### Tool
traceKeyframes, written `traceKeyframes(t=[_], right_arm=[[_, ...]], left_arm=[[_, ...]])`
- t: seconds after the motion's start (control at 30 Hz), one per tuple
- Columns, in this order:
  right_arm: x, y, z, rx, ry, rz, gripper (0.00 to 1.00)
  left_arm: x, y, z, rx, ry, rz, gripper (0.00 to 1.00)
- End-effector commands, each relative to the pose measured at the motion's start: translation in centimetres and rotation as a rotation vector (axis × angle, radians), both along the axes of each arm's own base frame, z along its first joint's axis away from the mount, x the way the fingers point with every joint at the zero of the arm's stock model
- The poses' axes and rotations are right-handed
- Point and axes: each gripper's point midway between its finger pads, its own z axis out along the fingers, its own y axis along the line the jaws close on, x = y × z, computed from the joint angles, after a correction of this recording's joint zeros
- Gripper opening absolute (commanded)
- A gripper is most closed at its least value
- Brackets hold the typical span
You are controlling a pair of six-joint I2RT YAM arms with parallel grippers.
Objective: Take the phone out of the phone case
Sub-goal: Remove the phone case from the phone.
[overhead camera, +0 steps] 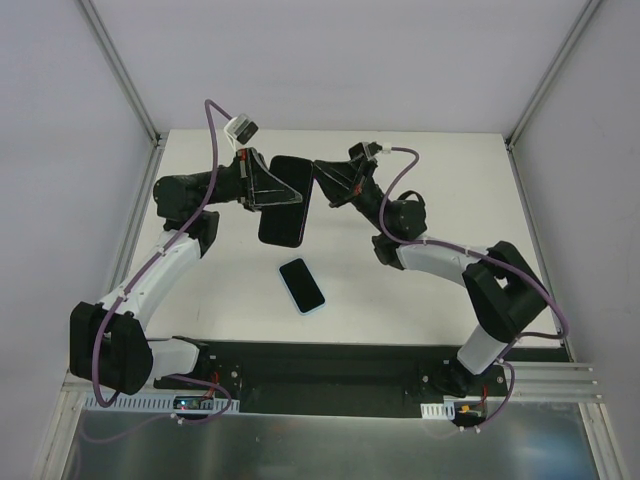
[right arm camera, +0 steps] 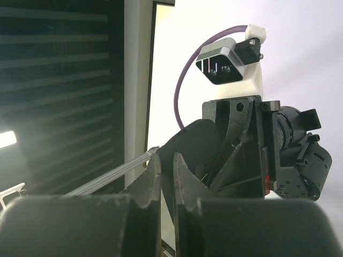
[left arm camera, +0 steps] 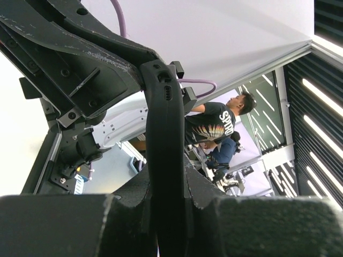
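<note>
Left claw (overhead camera: 280,192) clamped on phone case (overhead camera: 285,225); soft, bendy shell, so pinch rim. Right claw (overhead camera: 320,177) at case edge, grip unclear. Phone (overhead camera: 302,285) on table (overhead camera: 430,190) below both claws; rigid, slick, fragile.

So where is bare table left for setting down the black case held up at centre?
Bare white table lies far right, beyond the right arm, and near, between that arm and the dark, pale-blue-rimmed phone. Crowded at centre: left gripper and right gripper meet at the raised black case.
</note>
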Motion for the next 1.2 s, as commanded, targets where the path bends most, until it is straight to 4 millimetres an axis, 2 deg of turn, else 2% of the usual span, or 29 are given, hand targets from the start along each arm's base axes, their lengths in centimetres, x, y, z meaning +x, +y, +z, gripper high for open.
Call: traceKeyframes(t=[0.0, 0.17, 0.5, 0.57, 0.63, 0.67, 0.7, 0.77, 0.83, 0.87, 0.9, 0.97, 1.03, 1.17], right_arm=[[-0.2, 4.3, -8.0, -0.188, 0.05, 0.051, 0.01], [0.0, 4.6, -10.2, -0.238, 0.066, 0.037, 0.01], [-0.4, 5.6, -18.8, -0.555, 0.135, 0.038, 0.01], [-0.6, 5.6, -19.4, -0.604, 0.108, 0.033, 0.02], [-0.9, 5.6, -20.6, -0.69, 0.116, 0.039, 0.01], [-0.9, 5.6, -22.0, -0.771, 0.156, 0.053, 0.01], [-1.2, 5.3, -21.9, -0.83, 0.084, 0.032, 0.02], [-1.4, 4.9, -22.7, -0.954, 0.05, 0.006, 0.02], [-1.5, 3.6, -23.7, -1.15, 0.012, -0.031, 0.02], [-2.2, 2.5, -25.3, -1.254, 0.048, -0.012, 0.01], [-2.0, 2.3, -24.2, -1.268, 0.019, -0.033, 0.01], [-2.1, 1.1, -25.2, -1.356, 0.012, -0.045, 0.01], [-2.1, 0.6, -25.1, -1.394, -0.018, -0.064, 0.04], [-2.9, -0.2, -25.8, -1.451, -0.051, -0.052, 0.17]], left_arm=[[-7.8, 1.5, 7.4, -0.174, -0.487, -0.052, 0.0], [-8.4, 1.7, 8.7, -0.187, -0.514, -0.047, 0.0], [-8.6, 1.9, 9.7, -0.208, -0.518, -0.042, 0.0], [-8.7, 1.9, 9.7, -0.21, -0.519, -0.041, 0.0], [-8.8, 1.9, 9.8, -0.211, -0.519, -0.04, 0.0], [-8.7, 1.9, 9.8, -0.21, -0.516, -0.04, 0.0], [-8.7, 1.9, 9.8, -0.21, -0.516, -0.04, 0.0], [-8.7, 1.9, 9.8, -0.207, -0.512, -0.04, 0.0], [-8.8, 1.9, 9.8, -0.208, -0.516, -0.039, 0.0], [-8.7, 1.9, 9.8, -0.209, -0.514, -0.037, 0.0], [-8.7, 1.9, 9.8, -0.211, -0.513, -0.036, 0.0], [-8.7, 1.9, 9.8, -0.212, -0.513, -0.036, 0.0], [-8.6, 1.9, 9.8, -0.216, -0.509, -0.034, 0.0], [-8.5, 1.9, 9.7, -0.217, -0.503, -0.037, 0.0]])
